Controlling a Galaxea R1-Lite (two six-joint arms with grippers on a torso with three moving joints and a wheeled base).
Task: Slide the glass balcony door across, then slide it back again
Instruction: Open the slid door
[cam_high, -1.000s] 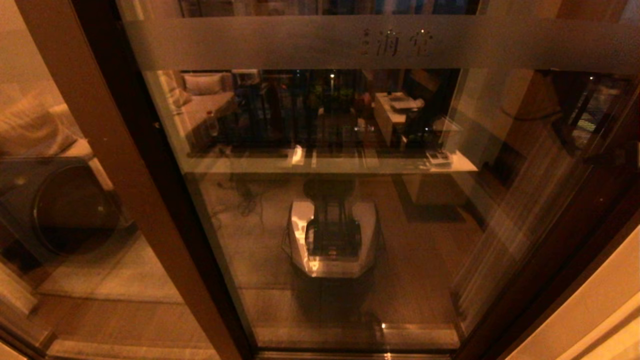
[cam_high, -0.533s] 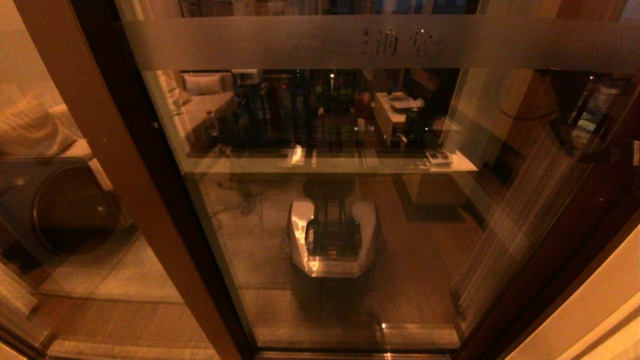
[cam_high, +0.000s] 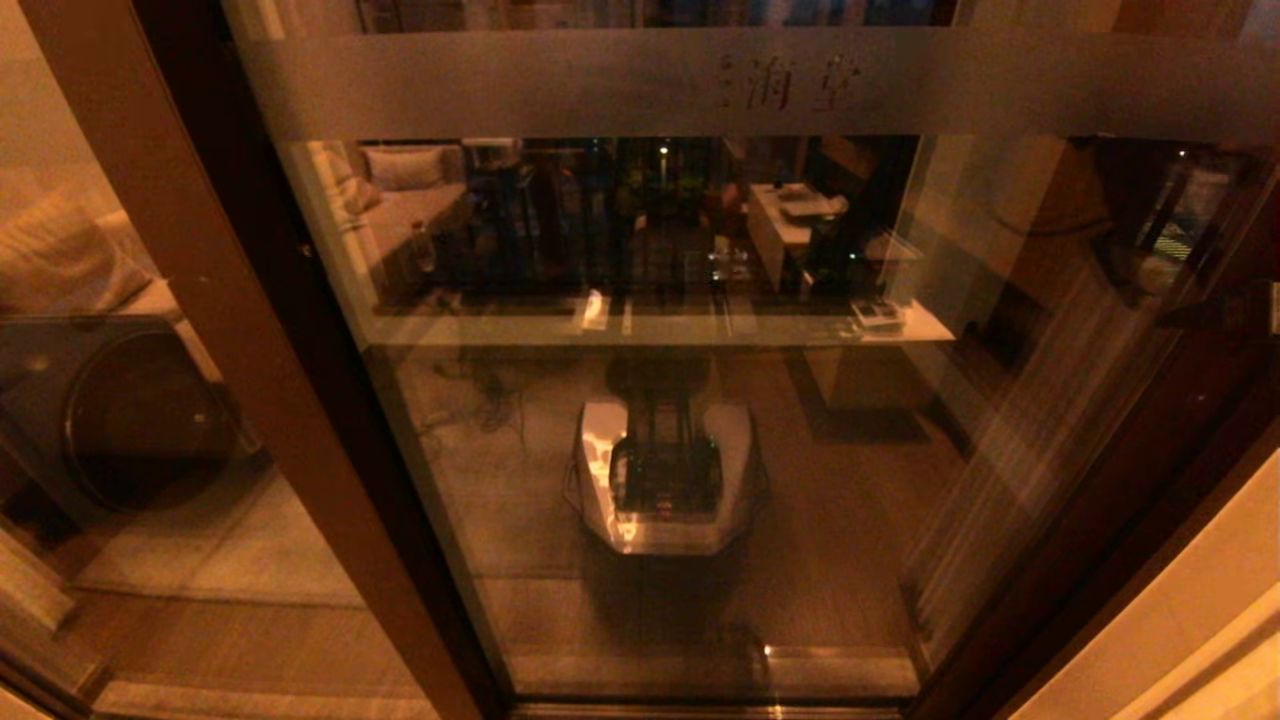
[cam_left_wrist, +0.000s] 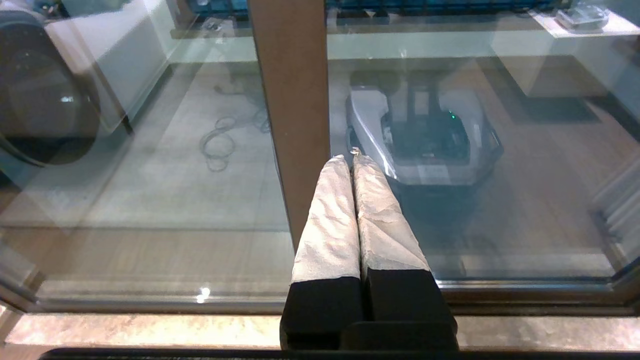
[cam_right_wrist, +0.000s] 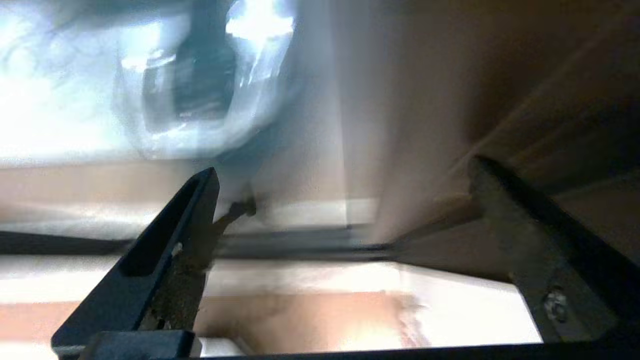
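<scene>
The glass balcony door fills the head view, with a frosted band of etched characters across its top. Its dark stiles stand at the left and at the right. Neither gripper shows in the head view. In the left wrist view my left gripper is shut with nothing in it. Its white-wrapped fingers point at the glass, close beside a wide brown post. My right gripper is open, and a blurred brown frame member and the floor track lie ahead between its fingers.
A wide brown post of the fixed panel stands left of the door. Behind that glass sits a front-loading washer. The robot's own base is mirrored in the door. A pale wall borders the lower right.
The etched characters and the dark left stile have shifted slightly left, so the door has slid a little to the left.
</scene>
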